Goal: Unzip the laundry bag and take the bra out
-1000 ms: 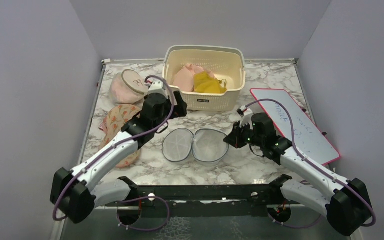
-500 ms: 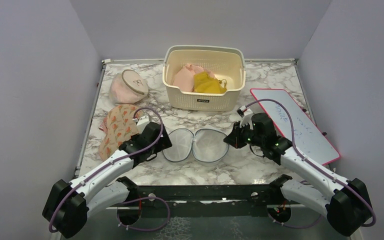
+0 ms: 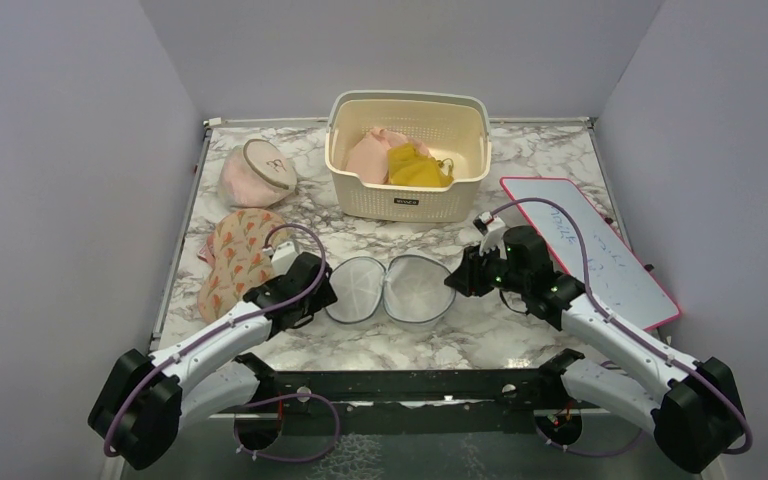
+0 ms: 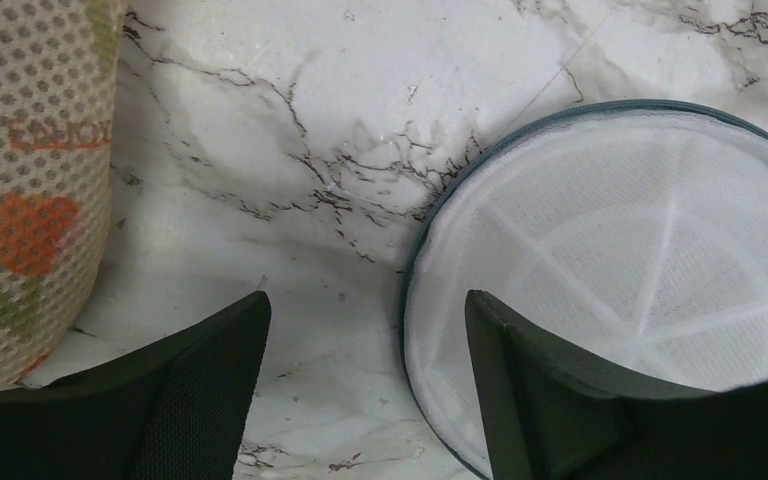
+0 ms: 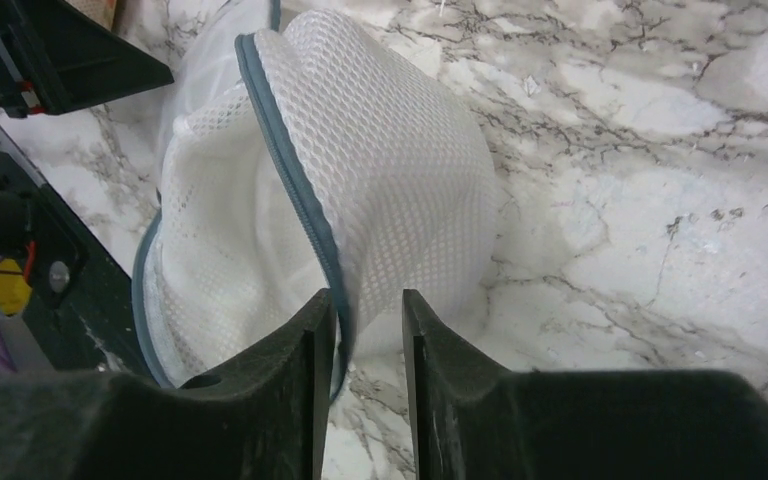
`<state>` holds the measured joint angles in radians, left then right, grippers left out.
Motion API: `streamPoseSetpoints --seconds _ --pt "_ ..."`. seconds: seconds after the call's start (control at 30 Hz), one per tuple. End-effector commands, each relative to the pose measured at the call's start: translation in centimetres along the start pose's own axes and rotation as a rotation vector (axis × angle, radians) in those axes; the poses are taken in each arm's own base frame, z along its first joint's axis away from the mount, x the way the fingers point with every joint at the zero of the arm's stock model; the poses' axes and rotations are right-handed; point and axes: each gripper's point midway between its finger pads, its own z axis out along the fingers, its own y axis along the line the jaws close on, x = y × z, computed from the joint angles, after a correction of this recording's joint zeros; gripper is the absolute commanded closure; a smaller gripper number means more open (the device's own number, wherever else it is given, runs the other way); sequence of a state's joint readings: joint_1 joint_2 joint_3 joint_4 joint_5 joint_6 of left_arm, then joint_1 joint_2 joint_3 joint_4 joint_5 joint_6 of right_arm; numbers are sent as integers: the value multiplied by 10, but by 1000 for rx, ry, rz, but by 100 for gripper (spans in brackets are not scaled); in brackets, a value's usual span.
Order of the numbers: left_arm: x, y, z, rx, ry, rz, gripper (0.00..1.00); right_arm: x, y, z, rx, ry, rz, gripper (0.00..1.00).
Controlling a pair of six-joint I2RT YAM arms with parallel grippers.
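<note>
The laundry bag (image 3: 390, 290) lies on the counter (image 3: 540, 165) between the two arms. It is already unzipped and opened flat into two round halves. These halves sit side by side, so the long axis of the opened bag runs from left to right across the counter.

The right pincer (image 5: 365, 310) is almost closed, with only a narrow gap between its fingers. In this gap the grey zip rim at the outer edge of the right half lies loose against its left finger, and the mesh there is lifted a little from the counter.

The left pincer (image 4: 365, 320) is wide open and has hold of nothing; marble and the rim of the bag's left half show between its fingers. The left half of the bag reaches under its right finger and into the gap. I cannot tell if they touch.

A mesh piece with orange flowers, which I judge to be another opened laundry bag, lies on the counter outside the bag. It is on the far side of the left pincer from the bag. Both halves look empty through the mesh, so the task seems nearly done.

Both pincers are at the bag, and I judge the bra to be in the basket. If the bra must be moved more, the left pincer needs to turn away from the bag, toward the basket.
</note>
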<state>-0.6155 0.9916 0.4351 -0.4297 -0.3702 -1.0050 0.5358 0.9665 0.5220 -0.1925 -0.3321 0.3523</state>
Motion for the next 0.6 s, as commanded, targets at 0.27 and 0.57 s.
streamPoseSetpoints --seconds 0.27,0.57 --pt "0 -15 4 70 -25 169 60 -14 11 -11 -41 -79 -49 26" --pt "11 -7 13 -86 -22 312 61 -16 11 -14 -31 -95 -50 10"
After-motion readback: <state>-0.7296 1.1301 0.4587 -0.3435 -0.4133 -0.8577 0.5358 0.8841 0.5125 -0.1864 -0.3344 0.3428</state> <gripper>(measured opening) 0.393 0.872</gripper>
